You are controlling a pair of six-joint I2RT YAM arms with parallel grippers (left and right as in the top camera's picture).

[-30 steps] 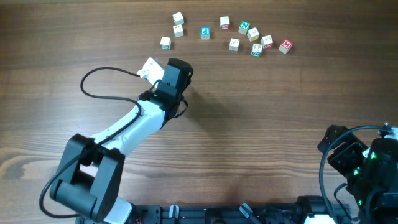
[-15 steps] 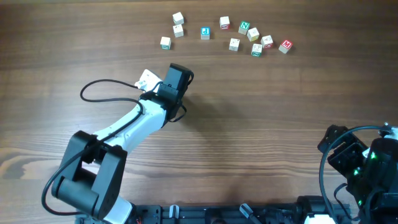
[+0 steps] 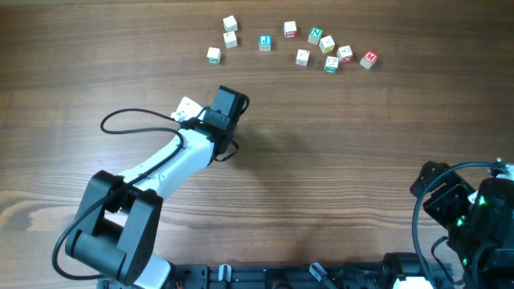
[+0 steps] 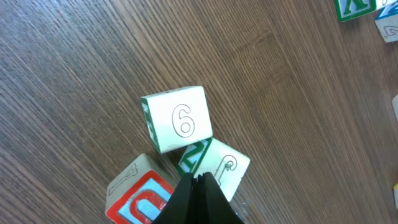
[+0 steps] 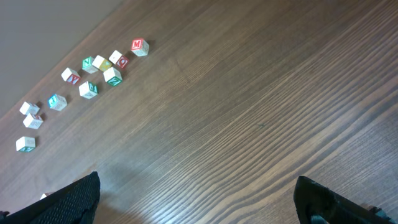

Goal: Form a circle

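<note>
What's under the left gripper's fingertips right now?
Three cubes bunched together: the 6 cube, a green-printed cube and a red-printed cube. The shut left gripper hides where the lower two meet.

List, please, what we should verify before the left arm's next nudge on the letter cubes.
1. Left tool shut for pushing: ok, its fingers are pressed together.
2. Tip in contact with a cube: cannot tell; it overlaps the green-printed cube in the wrist view.
3. Three cubes grouped: ok; the 6 cube, the green-printed cube and the red-printed cube sit close together.
4. Ring complete: not ok; the scattered cubes lie far off, near the table's far edge.
5. Right tool out of the way: ok, open and over bare wood.
</note>
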